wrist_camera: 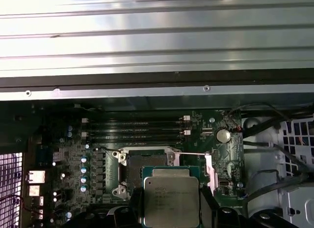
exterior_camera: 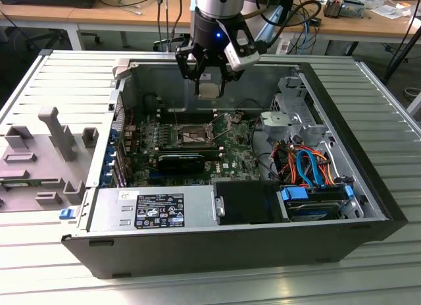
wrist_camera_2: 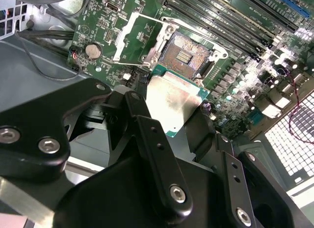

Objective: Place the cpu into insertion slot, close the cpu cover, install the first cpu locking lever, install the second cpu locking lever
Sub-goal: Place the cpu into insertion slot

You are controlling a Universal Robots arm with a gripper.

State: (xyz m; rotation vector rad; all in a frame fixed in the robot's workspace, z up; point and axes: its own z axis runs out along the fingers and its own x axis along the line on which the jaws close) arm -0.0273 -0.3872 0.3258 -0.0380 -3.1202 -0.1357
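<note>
My gripper (exterior_camera: 209, 88) hangs over the open computer case, shut on the cpu (exterior_camera: 209, 91), a flat square chip with a silver-grey top. In both wrist views the cpu (wrist_camera_2: 172, 101) (wrist_camera: 171, 201) sits between the black fingers (wrist_camera_2: 147, 134), held above the board. The insertion slot (wrist_camera_2: 189, 53) (wrist_camera: 141, 164) lies bare on the green motherboard (exterior_camera: 230, 154), just beyond the chip and partly covered by it in the first wrist view. The cpu cover (wrist_camera_2: 133, 37) (wrist_camera: 211, 170), a thin silvery frame, stands flipped open beside the slot. The slot (exterior_camera: 191, 134) is below and in front of the gripper.
Long black memory slots (wrist_camera: 137, 127) and a coin battery (wrist_camera: 223, 135) flank the socket. A power supply box (exterior_camera: 164, 210) fills the case's near side, and a drive bay with blue and orange cables (exterior_camera: 309, 173) is at the exterior view's right. Grey fixtures (exterior_camera: 46, 154) lie outside on the left.
</note>
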